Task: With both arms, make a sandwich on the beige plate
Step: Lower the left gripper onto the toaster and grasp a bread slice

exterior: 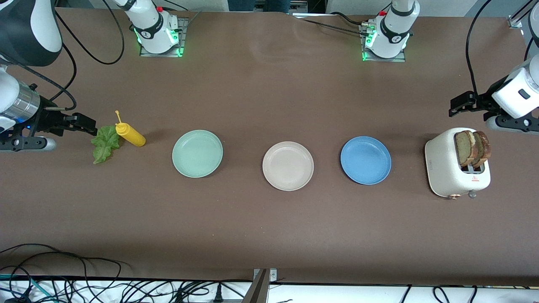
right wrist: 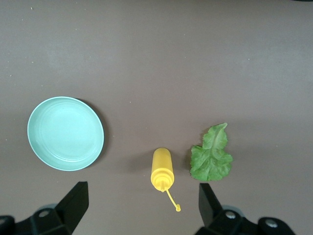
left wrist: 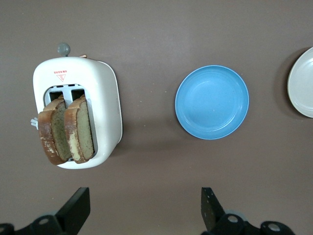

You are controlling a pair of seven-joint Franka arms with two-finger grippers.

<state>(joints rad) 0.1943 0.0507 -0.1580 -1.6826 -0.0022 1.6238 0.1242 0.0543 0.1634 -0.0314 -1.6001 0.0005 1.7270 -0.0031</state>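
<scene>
From the front: beige plate (exterior: 288, 166) bare mid-table, bread slices (exterior: 472, 148) upright in toaster (exterior: 457, 168) just below left gripper (exterior: 463, 103), lettuce leaf (exterior: 104, 144) beside right gripper (exterior: 86, 124). Through left wrist: fingers (left wrist: 78, 208) spread, probably nearest the bread. Through right wrist: fingers (right wrist: 76, 203) spread, empty.

Beige plate (exterior: 288, 166) between mint-green plate (exterior: 197, 153) and blue plate (exterior: 365, 160).

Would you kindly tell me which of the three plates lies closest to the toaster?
The blue plate; the beige plate and mint-green plate sit farther from the toaster.
</scene>
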